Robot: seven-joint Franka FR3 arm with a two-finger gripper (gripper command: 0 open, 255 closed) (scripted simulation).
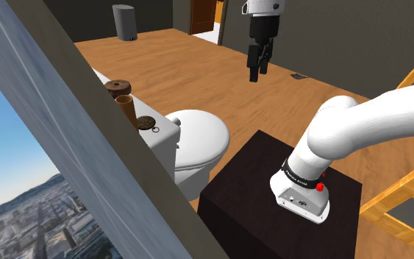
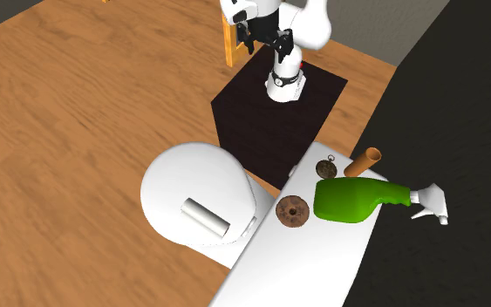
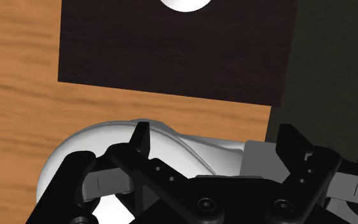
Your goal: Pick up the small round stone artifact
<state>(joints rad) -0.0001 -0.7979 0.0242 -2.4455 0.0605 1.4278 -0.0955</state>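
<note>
One toilet [image 2: 195,196], one dark stand [image 2: 261,118], one grey bin [image 1: 124,22]. Atop the tank: one green spray bottle [image 2: 357,199], one brown tube [image 2: 363,162], one brown ring [image 2: 292,211], one small round disc [image 2: 326,167].

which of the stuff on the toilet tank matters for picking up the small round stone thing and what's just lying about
For the job:
- brown round artifact with a hole in its middle, on the white tank lid
- gripper, open, raised well away from the tank

Just lying about:
- green spray bottle
- brown tube
- small looped trinket
- grey bin
</note>
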